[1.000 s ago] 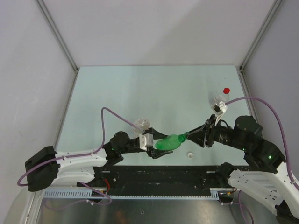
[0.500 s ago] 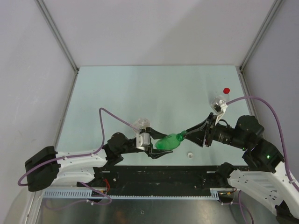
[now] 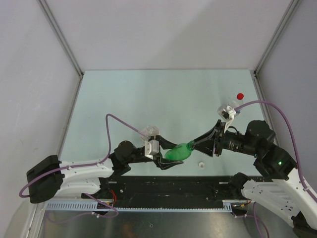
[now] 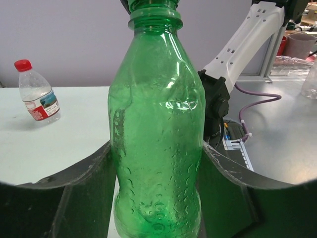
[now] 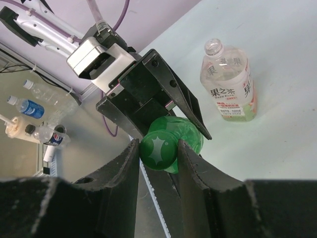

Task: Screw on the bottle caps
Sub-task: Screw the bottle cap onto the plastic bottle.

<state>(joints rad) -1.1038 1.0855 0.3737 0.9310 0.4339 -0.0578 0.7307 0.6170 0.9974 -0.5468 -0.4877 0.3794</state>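
Note:
The green bottle (image 3: 179, 150) is held off the table, lying roughly level between the two arms. My left gripper (image 3: 170, 155) is shut on its body (image 4: 156, 148). My right gripper (image 3: 194, 143) is shut on the green cap (image 5: 158, 149), which sits on the bottle's neck. The red cap (image 3: 240, 96) is on the small clear bottle (image 4: 38, 94) at the back right. The white cap (image 3: 201, 164) lies loose on the table near the front edge. The orange-labelled bottle (image 5: 229, 84) stands with its neck uncapped behind my left gripper.
The black base rail (image 3: 168, 191) runs along the near edge under both arms. Purple cables (image 3: 119, 121) loop over the table beside each wrist. Grey walls close in the left, the back and the right.
My right wrist has turned and shifted slightly left while staying on the green cap. The left wrist has edged left with the bottle still in its grip.

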